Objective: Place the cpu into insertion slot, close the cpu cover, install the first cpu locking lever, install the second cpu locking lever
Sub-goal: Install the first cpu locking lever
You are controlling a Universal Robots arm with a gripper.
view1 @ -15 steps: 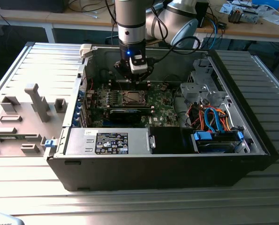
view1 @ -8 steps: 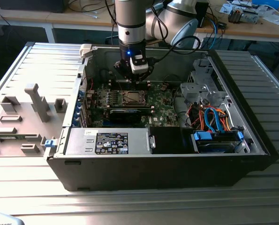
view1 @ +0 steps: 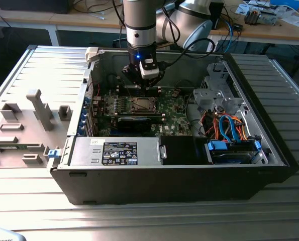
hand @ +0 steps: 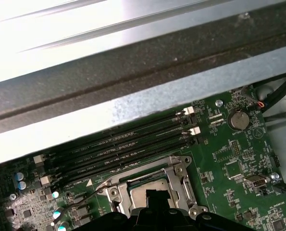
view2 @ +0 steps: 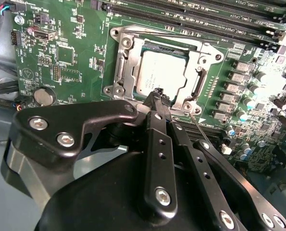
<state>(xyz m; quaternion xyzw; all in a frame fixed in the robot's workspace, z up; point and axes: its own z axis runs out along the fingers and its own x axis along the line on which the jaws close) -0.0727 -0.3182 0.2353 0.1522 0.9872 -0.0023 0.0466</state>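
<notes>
Gripper point(view2: 158, 96) fingers are drawn together to a narrow tip, holding nothing, poised just at the edge of the cpu cover point(view2: 126, 65) in the second wrist view. In the exterior view the gripper point(view1: 144, 83) hangs over the green motherboard point(view1: 172, 113) inside the open computer case point(view1: 270, 130), which lies on its side on the counter point(view1: 139, 221).

The cpu point(view2: 163, 72), dull silver-grey, sits in the insertion slot point(view2: 199, 82), and the cover frame lies flat around it. A thin wire locking lever point(view2: 196, 121) slants away from the socket corner toward about 5 o'clock in that view and looks unlatched, so the levers appear not yet secured.

As a judgement, the closed tip could slide off so slim a lever, or push it sideways rather than under its hook; pressing off-line might scrape the board or nearby capacitors point(view2: 239, 115).

Faint print runs beside the memory slots point(hand: 118, 154) and a white-on-black label point(view1: 119, 153) sits on the power supply, but none is repeated here.
</notes>
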